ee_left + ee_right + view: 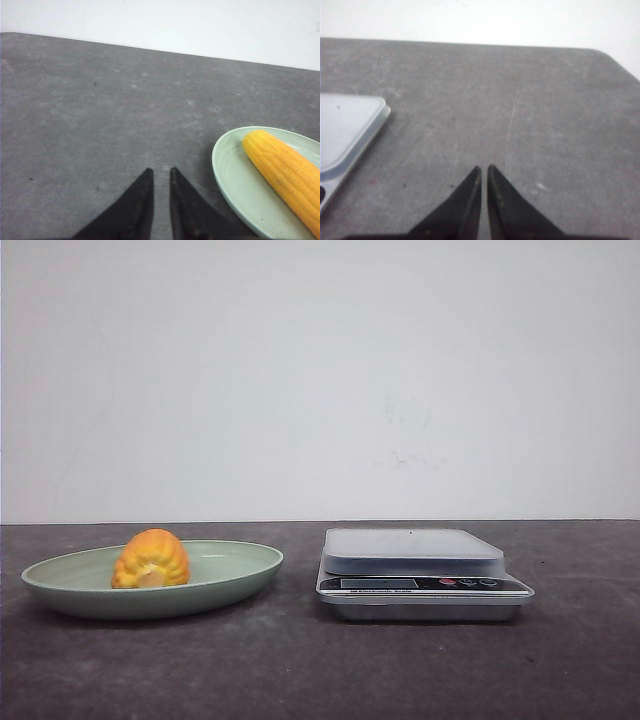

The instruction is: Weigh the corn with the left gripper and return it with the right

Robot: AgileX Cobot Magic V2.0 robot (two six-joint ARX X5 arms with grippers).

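Orange-yellow corn (151, 559) lay in a pale green plate (240, 570) on the grey table (300, 660), left of a silver scale (420, 575) (its platform bare). The left gripper (161, 172) and right gripper (484, 169) hovered nearly closed, holding nothing.

A pale green plate (215, 578) sits on the dark grey table (300, 670) toward its left edge. A silver kitchen scale (420, 575) with a flat platform stands just right of the plate, nearer the table's middle, its button strip facing the near edge. A white wall (320, 380) rises behind the far edge.
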